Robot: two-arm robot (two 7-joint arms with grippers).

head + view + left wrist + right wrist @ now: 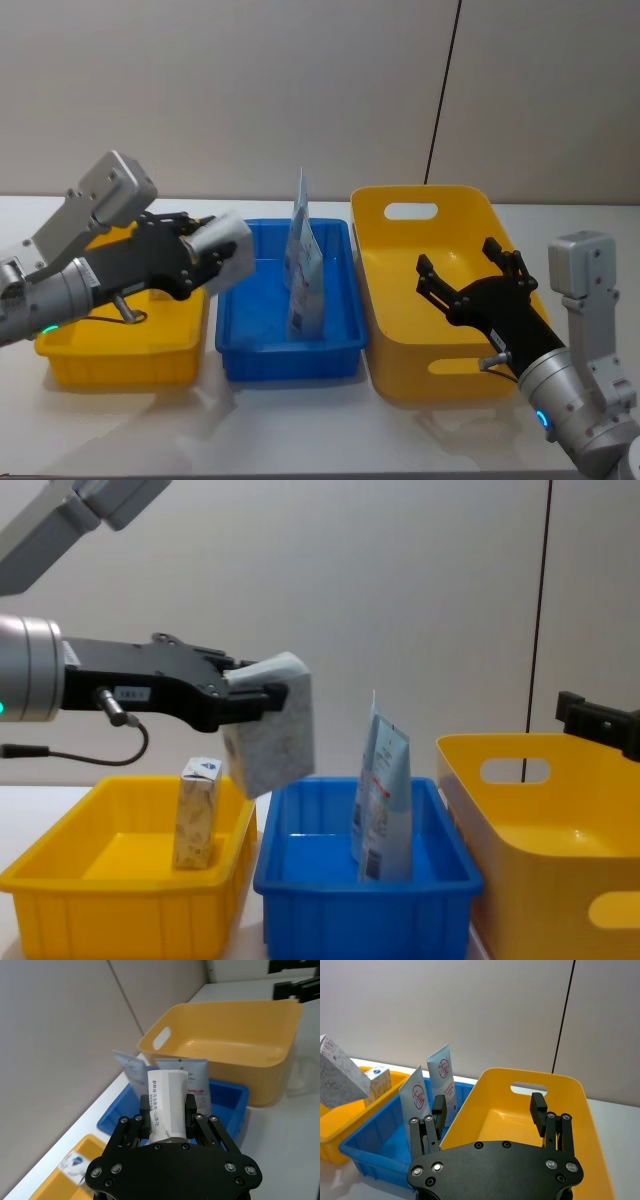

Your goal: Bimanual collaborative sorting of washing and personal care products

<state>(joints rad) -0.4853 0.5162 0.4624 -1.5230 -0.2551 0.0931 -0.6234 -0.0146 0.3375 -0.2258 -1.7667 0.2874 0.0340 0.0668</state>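
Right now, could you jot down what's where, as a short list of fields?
Left gripper: shut on a boxy pack, held in the air
Right gripper: open, over the large yellow bin
Blue bin: pale-blue pouches standing inside
Left yellow bin: one small pack standing upright

The lower end of the held pack (167, 1091) is in plain view below the jaws of the left gripper (168, 1114), and the chest view's right edge cuts off the right gripper (598, 721).
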